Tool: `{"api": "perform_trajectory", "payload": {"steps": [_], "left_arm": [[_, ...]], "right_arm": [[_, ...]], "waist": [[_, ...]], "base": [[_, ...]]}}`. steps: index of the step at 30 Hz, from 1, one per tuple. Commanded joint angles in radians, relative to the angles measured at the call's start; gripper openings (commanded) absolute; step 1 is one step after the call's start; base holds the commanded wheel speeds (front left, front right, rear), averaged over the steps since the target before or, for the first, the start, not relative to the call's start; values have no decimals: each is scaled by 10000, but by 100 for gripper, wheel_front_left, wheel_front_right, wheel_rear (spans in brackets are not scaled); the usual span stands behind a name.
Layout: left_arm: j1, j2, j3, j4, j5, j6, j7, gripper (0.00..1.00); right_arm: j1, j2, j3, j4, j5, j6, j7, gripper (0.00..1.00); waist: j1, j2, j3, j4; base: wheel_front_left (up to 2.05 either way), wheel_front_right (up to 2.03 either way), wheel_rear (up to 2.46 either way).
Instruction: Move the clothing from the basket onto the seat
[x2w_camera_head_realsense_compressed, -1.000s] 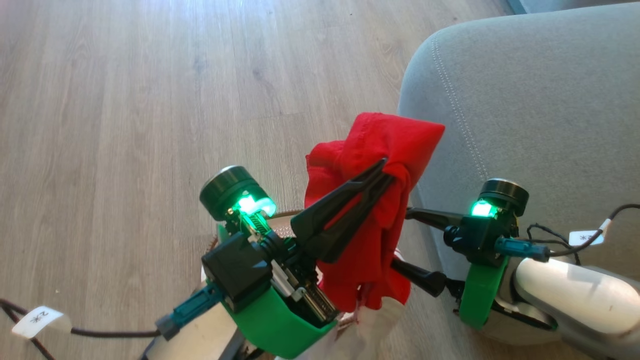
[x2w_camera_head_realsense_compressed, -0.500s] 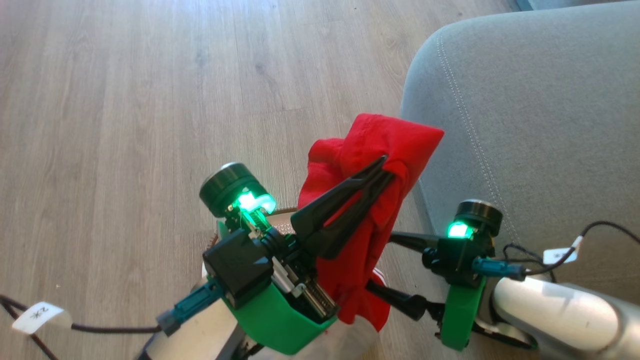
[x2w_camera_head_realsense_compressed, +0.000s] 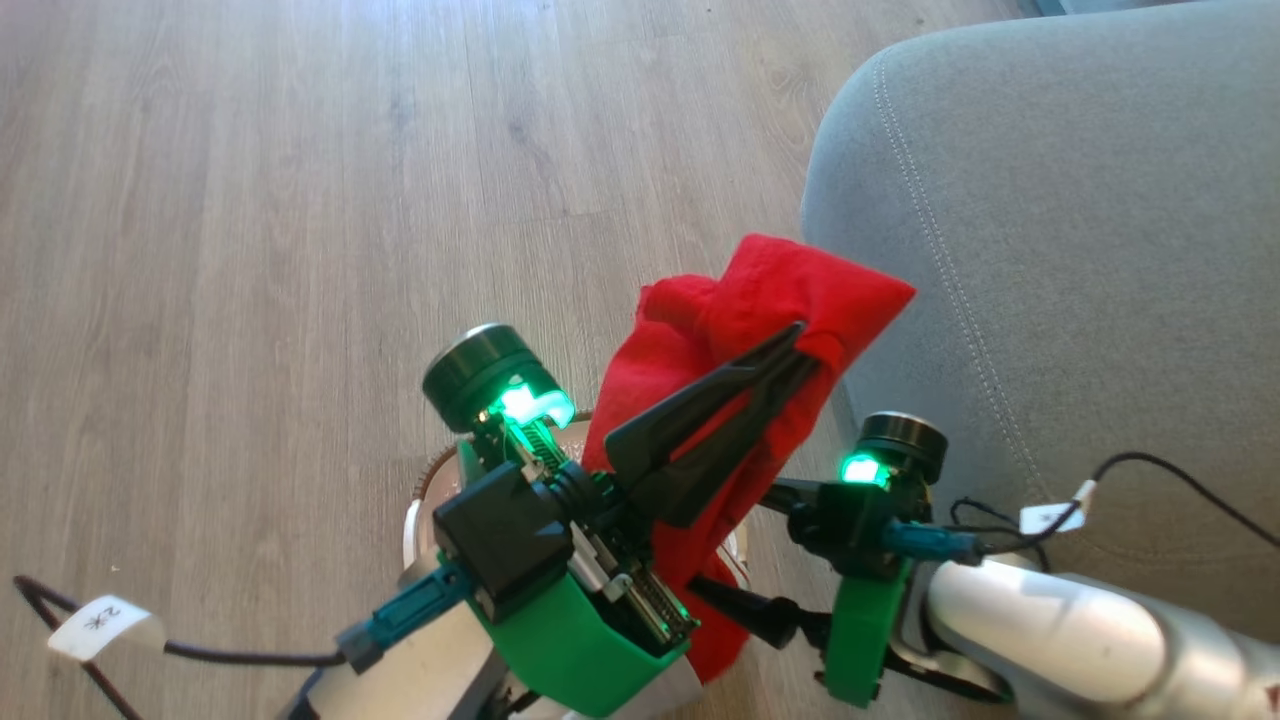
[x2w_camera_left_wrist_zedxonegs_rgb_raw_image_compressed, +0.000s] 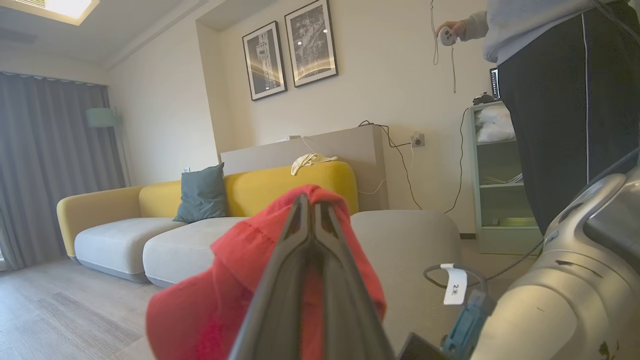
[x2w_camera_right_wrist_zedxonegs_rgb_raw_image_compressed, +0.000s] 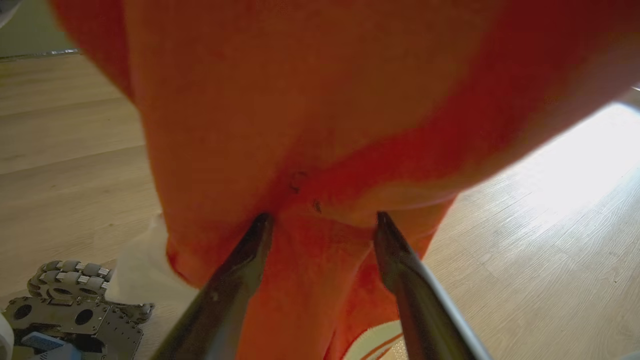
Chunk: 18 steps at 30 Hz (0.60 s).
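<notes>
A bright red piece of clothing (x2w_camera_head_realsense_compressed: 770, 300) hangs in the air, pinched at its top by my left gripper (x2w_camera_head_realsense_compressed: 803, 347), which is shut on it beside the corner of the grey seat (x2w_camera_head_realsense_compressed: 1050, 250). In the left wrist view the shut fingers (x2w_camera_left_wrist_zedxonegs_rgb_raw_image_compressed: 300, 235) rise through the red clothing (x2w_camera_left_wrist_zedxonegs_rgb_raw_image_compressed: 220, 285), with the seat (x2w_camera_left_wrist_zedxonegs_rgb_raw_image_compressed: 405, 235) beyond. My right gripper (x2w_camera_head_realsense_compressed: 735, 545) stands open, pointing left at the hanging cloth's lower part. In the right wrist view its fingertips (x2w_camera_right_wrist_zedxonegs_rgb_raw_image_compressed: 320, 220) straddle a fold of the clothing (x2w_camera_right_wrist_zedxonegs_rgb_raw_image_compressed: 310, 100). Under my left wrist, the basket's brown rim (x2w_camera_head_realsense_compressed: 432, 478) peeks out.
Wooden floor (x2w_camera_head_realsense_compressed: 250, 250) spreads to the left and ahead. A person (x2w_camera_left_wrist_zedxonegs_rgb_raw_image_compressed: 560, 100) stands at the right of the left wrist view, holding a controller. A yellow sofa back with a teal pillow (x2w_camera_left_wrist_zedxonegs_rgb_raw_image_compressed: 202, 195) lies beyond the seat. My wheeled base (x2w_camera_right_wrist_zedxonegs_rgb_raw_image_compressed: 65, 300) shows at lower left.
My right gripper has moved left, closer to the hanging cloth, still open. My left gripper has shifted slightly right towards the seat with the clothing in it.
</notes>
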<state>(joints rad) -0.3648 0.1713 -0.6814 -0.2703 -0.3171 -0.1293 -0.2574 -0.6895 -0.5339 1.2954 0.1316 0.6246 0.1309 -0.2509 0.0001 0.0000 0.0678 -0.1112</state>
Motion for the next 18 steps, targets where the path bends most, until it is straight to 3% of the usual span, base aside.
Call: {"api": "perform_trajectory", "payload": {"steps": [1, 8, 18], "left_arm": [[-550, 40, 341, -316, 23, -13, -44, 0], [-584, 57, 131, -296, -16, -13, -44, 0], [-533, 85, 35, -219, -45, -13, -44, 0]], "right_arm": [[-34, 66, -152, -133, 19, -2, -78, 100], [70, 907, -800, 733, -406, -2, -105, 100], [750, 1769, -1814, 663, -1257, -2, -107, 100]], "waist": [[-1, 0, -3, 12], [-1, 0, -45, 126], [-1, 0, -164, 193]], "base": [[0, 0, 0], [0, 0, 0], [0, 0, 0]]}}
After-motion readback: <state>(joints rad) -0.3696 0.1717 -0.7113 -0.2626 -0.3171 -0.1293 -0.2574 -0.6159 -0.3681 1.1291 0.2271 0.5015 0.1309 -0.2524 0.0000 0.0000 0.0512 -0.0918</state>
